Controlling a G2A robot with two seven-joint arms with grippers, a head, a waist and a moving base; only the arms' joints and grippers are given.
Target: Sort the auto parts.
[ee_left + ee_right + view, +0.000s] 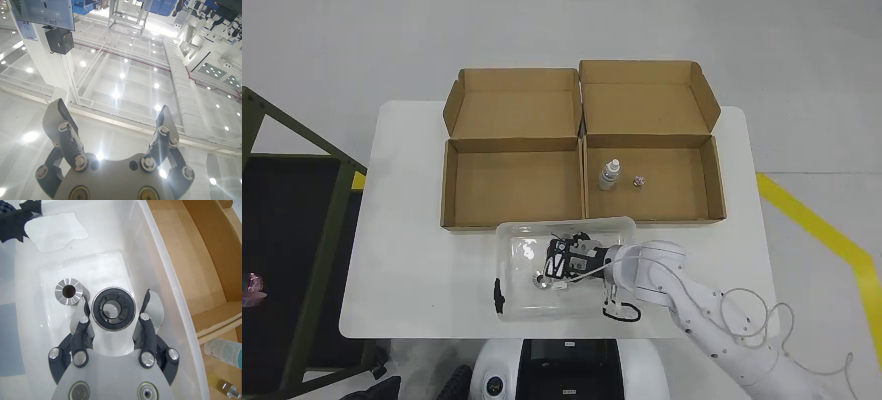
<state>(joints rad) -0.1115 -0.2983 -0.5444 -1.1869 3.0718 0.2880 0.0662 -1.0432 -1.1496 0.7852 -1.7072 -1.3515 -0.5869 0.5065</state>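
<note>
ring point(98, 309), bore facing right hand point(116, 301), fingers point(152, 303) apart

- The top view looks straight down from above the arms, far enough off to take in the whole counter point(402, 250), the cardboard boxes point(512, 188) and the clear bin point(542, 223).
- The left wrist view faces up at the ceiling point(132, 72), past the left tool point(111, 106).
- The right wrist view looks down into the clear bin from close by, past the right tool point(117, 296). It shares the bin and a box edge with the top view.

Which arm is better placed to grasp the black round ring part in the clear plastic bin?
Right. The right gripper is inside the clear plastic bin, open, straddling the black round ring part. The left gripper faces the ceiling.
</note>
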